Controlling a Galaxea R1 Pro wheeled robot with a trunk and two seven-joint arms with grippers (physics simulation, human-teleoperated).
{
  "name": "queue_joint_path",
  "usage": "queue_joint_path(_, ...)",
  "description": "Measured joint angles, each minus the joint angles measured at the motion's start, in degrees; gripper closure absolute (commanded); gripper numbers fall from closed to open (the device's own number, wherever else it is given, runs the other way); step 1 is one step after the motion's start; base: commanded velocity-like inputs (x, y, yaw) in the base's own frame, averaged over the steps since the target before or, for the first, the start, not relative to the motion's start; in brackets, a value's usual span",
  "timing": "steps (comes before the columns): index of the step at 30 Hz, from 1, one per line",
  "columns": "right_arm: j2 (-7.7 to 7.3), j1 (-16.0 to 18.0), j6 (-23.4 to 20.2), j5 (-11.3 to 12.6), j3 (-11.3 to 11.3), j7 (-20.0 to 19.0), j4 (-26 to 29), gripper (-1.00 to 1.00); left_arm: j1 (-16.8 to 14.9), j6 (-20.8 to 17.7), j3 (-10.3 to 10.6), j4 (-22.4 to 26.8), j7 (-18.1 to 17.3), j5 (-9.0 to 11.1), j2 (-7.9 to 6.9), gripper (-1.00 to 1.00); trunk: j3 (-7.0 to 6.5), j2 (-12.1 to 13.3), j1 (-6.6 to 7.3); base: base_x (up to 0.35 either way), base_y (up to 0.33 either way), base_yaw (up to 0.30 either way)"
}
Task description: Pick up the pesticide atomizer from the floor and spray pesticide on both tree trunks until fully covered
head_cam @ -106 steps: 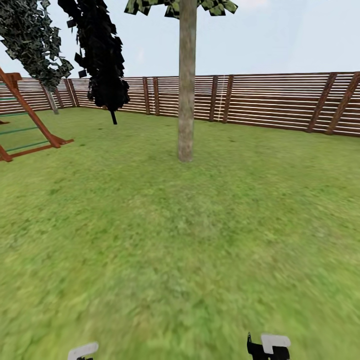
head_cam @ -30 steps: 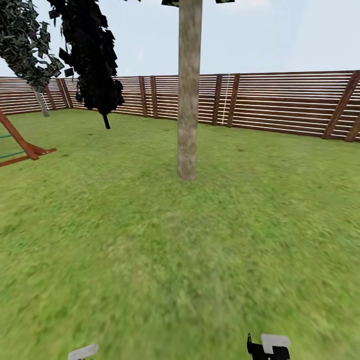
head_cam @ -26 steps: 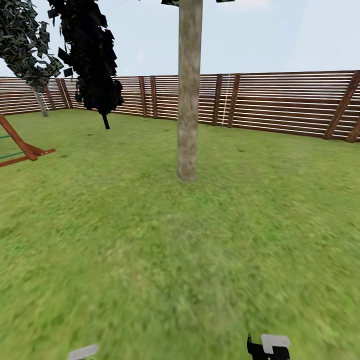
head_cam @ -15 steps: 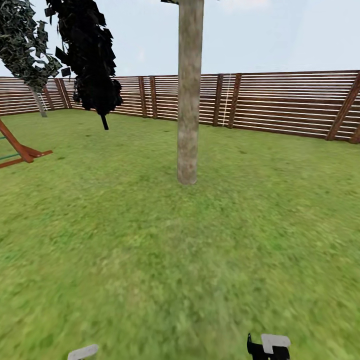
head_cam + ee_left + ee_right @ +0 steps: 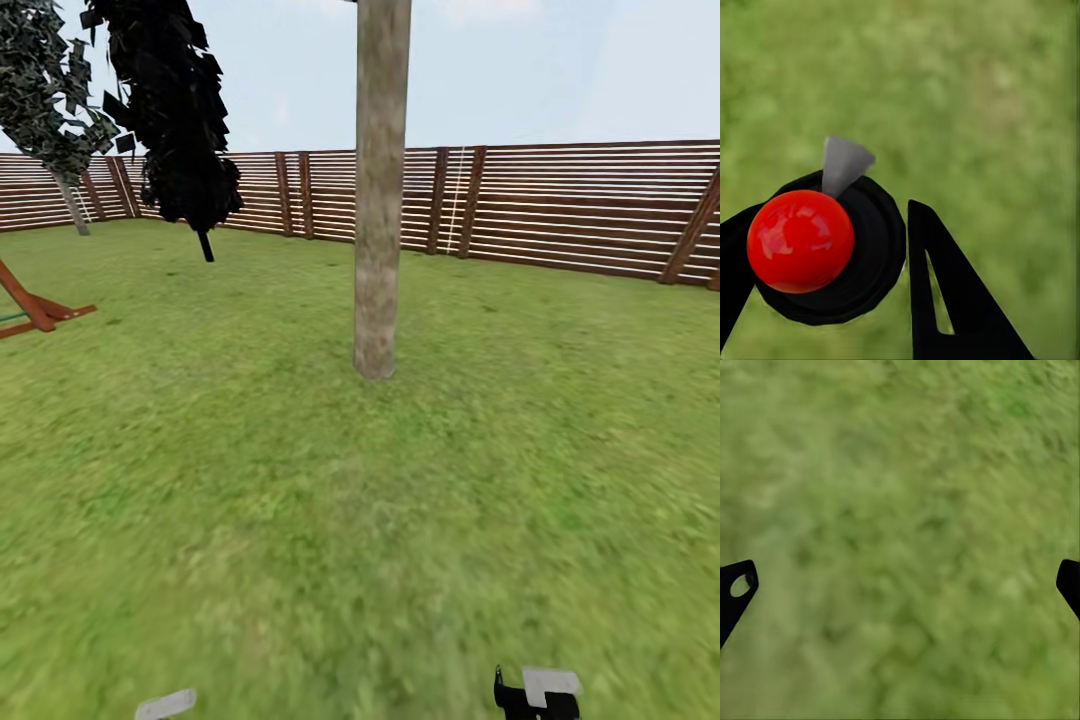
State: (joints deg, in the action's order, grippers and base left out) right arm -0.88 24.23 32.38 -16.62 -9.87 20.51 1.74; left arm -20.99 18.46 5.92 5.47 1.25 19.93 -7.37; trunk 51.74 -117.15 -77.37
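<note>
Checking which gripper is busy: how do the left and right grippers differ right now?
The left gripper is shut on a black atomizer with a red knob; the right gripper holds nothing. The left's fingers sit close around the atomizer; the right's fingers are spread wide. Both hang over grass.

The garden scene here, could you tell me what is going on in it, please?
The robot stands on the lawn facing a tree trunk ahead, with the fence behind it. Its left tool is shut on the atomizer, seen as a red ball on a black body. The right tool is open over grass, holding nothing.
</note>
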Motion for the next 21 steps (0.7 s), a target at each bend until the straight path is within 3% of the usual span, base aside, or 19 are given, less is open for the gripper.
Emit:
queue_joint_path(14, 0.06, -0.02, -0.03, 0.02, 0.01, 0.00, 0.00, -1.00, 0.01, 0.00, 0.01, 0.00, 0.00, 0.00, 0.00, 1.00, 0.00, 0.00, 0.00, 0.337, 0.000, -0.001)
queue_joint_path(21, 0.00, -0.03, 0.00, 0.03, 0.00, 0.00, 0.01, -1.00, 0.00, 0.00, 0.02, -0.02, 0.00, -0.01, 0.01, 1.00, 0.00, 0.00, 0.00, 0.337, 0.000, -0.206)
